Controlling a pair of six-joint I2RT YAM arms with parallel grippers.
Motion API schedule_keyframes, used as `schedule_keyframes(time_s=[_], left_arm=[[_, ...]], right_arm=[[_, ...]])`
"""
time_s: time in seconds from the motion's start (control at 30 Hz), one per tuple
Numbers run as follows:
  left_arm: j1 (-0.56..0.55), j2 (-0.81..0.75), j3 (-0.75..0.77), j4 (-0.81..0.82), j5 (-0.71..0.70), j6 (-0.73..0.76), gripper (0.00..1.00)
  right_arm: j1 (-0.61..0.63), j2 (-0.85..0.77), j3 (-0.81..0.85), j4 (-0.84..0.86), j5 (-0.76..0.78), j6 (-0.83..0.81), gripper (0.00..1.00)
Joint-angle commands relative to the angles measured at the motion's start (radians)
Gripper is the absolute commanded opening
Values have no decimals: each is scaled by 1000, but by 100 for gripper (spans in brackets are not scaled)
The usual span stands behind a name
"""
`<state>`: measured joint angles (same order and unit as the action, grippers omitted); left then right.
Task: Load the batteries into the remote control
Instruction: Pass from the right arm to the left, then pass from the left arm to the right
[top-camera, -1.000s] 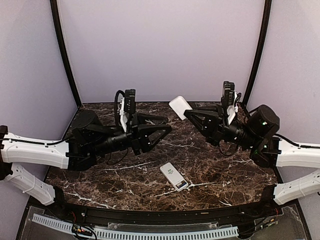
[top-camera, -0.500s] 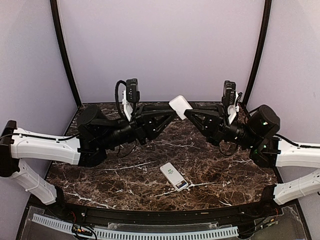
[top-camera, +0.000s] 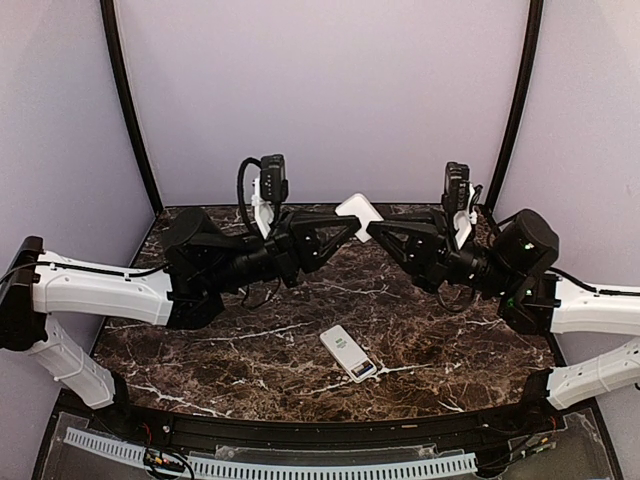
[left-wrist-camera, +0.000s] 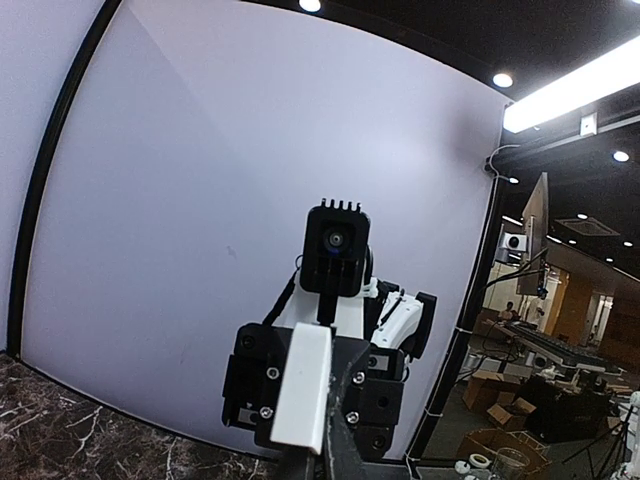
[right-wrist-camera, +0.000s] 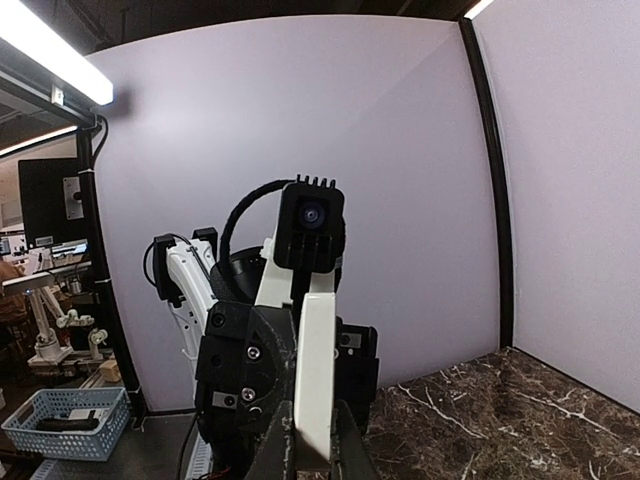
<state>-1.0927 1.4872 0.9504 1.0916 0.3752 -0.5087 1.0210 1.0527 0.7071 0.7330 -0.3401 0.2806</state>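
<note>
remote control (top-camera: 349, 353) on table (top-camera: 455, 345); right tool (top-camera: 371, 228) clenches a white panel (top-camera: 357, 209) aloft; left tool (top-camera: 351, 224) at it, grip unclear.

Pale lilac panels (top-camera: 320, 90) wall in a dark brown marble-patterned tabletop (top-camera: 430, 335) veined in white, seen from above. Black posts (top-camera: 125, 100) mark the corners at upper left and upper right, and a white slotted strip (top-camera: 300, 466) runs along the bottom edge. In the left wrist view, a bright ceiling light strip (left-wrist-camera: 585, 85) and round spotlights (left-wrist-camera: 502, 79) glow at upper right over a dim room, with cardboard boxes (left-wrist-camera: 495, 445) at lower right. In the right wrist view, a tube light (right-wrist-camera: 50, 60) shines at upper left above a blue basket (right-wrist-camera: 60, 420) at lower left.
</note>
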Motion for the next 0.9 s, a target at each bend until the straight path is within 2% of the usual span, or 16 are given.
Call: schedule_keyframes(time_s=[0.0, 0.07, 0.1, 0.17, 0.27, 0.3, 0.33, 0.4, 0.43, 0.47, 0.57, 0.73, 0.87], left_arm=[[0, -10, 19, 16, 36, -10, 0], [5, -33, 10, -32, 33, -5, 0], [13, -44, 7, -63, 24, -4, 0], [35, -82, 8, -207, 8, -4, 0], [71, -135, 58, -569, 5, 27, 0], [86, -144, 86, -635, 9, 38, 0], [96, -147, 98, -754, 26, 58, 0], [100, -147, 132, -883, 53, 82, 0], [102, -143, 150, -914, 66, 86, 0], [102, -140, 159, -961, 90, 83, 0], [104, -113, 197, -1025, 142, 54, 0], [104, -56, 245, -1096, 239, 31, 0], [104, -33, 253, -1105, 268, 22, 0]], right_arm=[[6, -8, 31, -54, -7, -52, 3], [5, -45, 43, -139, 15, -115, 28], [5, -73, 55, -234, 29, -167, 38], [5, -133, 89, -429, 58, -320, 52], [6, -192, 179, -772, 97, -588, 76], [6, -198, 209, -869, 115, -676, 81], [5, -197, 236, -945, 139, -744, 84], [6, -187, 269, -1033, 187, -883, 89], [5, -179, 280, -1051, 207, -934, 91], [6, -167, 287, -1065, 216, -978, 97], [8, -132, 286, -1047, 223, -1081, 99], [7, -92, 270, -914, 173, -1114, 99], [8, -32, 291, -951, 136, -1095, 99]])
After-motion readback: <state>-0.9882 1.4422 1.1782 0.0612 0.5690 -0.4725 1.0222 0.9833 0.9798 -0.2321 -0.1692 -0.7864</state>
